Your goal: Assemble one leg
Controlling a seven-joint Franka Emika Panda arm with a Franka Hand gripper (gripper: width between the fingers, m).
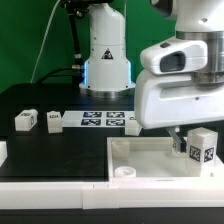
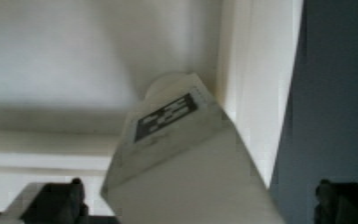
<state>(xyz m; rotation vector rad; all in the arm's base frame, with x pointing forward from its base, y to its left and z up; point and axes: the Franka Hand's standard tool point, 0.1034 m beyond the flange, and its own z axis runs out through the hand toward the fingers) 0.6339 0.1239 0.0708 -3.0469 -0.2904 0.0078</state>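
A white leg point(image 1: 204, 146) with a black-and-white tag stands slightly tilted over the big white rimmed tabletop point(image 1: 150, 160), at its corner on the exterior view's right. My gripper point(image 1: 193, 146) reaches down around this leg. In the wrist view the leg point(image 2: 179, 140) fills the middle, its tag facing the camera. My gripper point(image 2: 199, 200) straddles it. The dark fingers point(image 2: 55, 200) stand wide apart with a gap showing on each side of the leg. The jaws are open. Whether the leg's foot is seated in the tabletop is hidden.
Two more legs point(image 1: 25, 121) point(image 1: 52, 121) lie on the black table at the exterior view's left. Another leg point(image 1: 133, 125) lies beside the marker board point(image 1: 104, 119). A round boss point(image 1: 124, 172) sits in the tabletop's near corner. The robot base point(image 1: 105, 60) stands behind.
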